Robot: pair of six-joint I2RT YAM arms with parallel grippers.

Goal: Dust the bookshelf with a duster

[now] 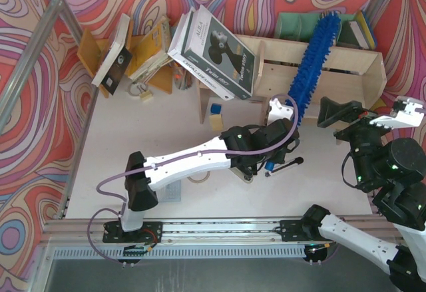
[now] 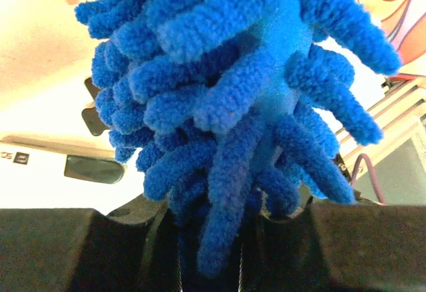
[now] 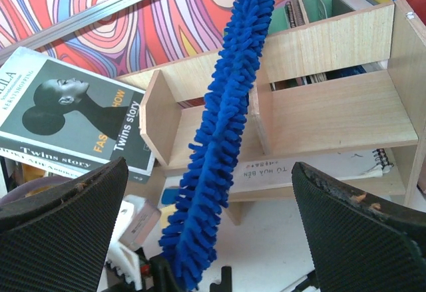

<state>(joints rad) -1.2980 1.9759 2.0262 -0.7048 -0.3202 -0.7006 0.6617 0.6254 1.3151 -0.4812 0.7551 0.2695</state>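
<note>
From above, the left arm stretches from its base toward the bookshelf (image 1: 346, 58). The left gripper (image 1: 286, 114) pinches the low end of the duster (image 1: 315, 59), a fluffy bright-blue strip leaning up across the shelf's front. Its handle's blue end shows below the gripper. On the left wrist camera, blue fronds crowd between the dark fingers (image 2: 73, 249). On the right wrist camera, the right gripper (image 3: 208, 172) faces the bookshelf, spread wide and empty, its fingers cropped.

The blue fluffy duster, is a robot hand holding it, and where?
Yes. The left gripper is shut on the duster at the bottom end of its fluffy head. The right gripper is open and holds nothing.
</note>
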